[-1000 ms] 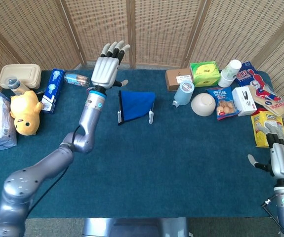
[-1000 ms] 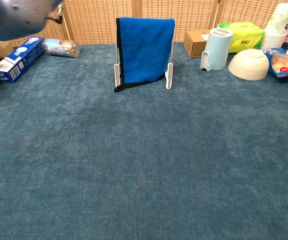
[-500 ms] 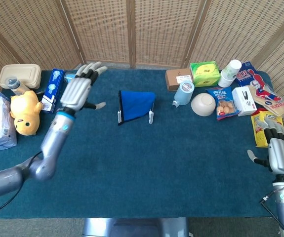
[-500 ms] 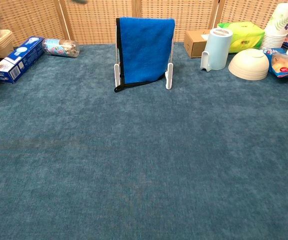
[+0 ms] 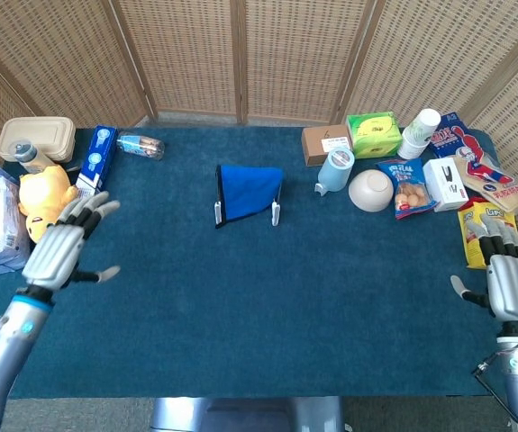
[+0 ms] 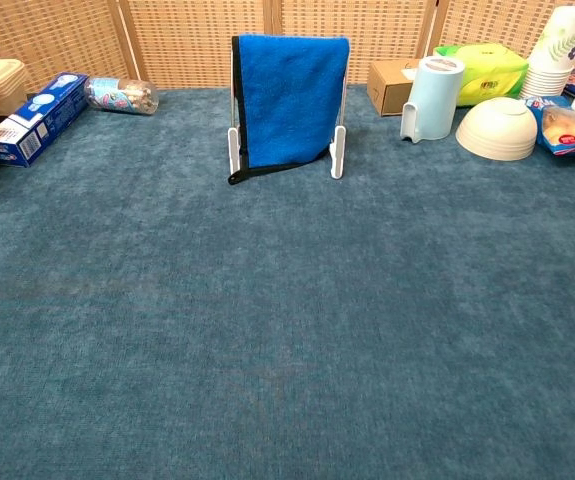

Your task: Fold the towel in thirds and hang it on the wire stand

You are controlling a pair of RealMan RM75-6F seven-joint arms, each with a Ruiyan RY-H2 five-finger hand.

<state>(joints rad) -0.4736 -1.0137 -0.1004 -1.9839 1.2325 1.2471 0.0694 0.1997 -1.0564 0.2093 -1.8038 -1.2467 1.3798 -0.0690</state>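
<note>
On the wire stand (image 6: 337, 150), towel (image 6: 287, 95) hangs folded (task looks done); left robot hand (image 5: 60, 252) and right robot hand (image 5: 502, 283) spread, empty; next: retreat only.

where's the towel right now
The blue towel hangs over the wire stand at the table's middle back, left of the pale blue jug.

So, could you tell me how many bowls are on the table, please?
1. The upturned cream bowl sits right of the light-blue bottle, at the table's back right. Others may hide behind the snack packets.
</note>
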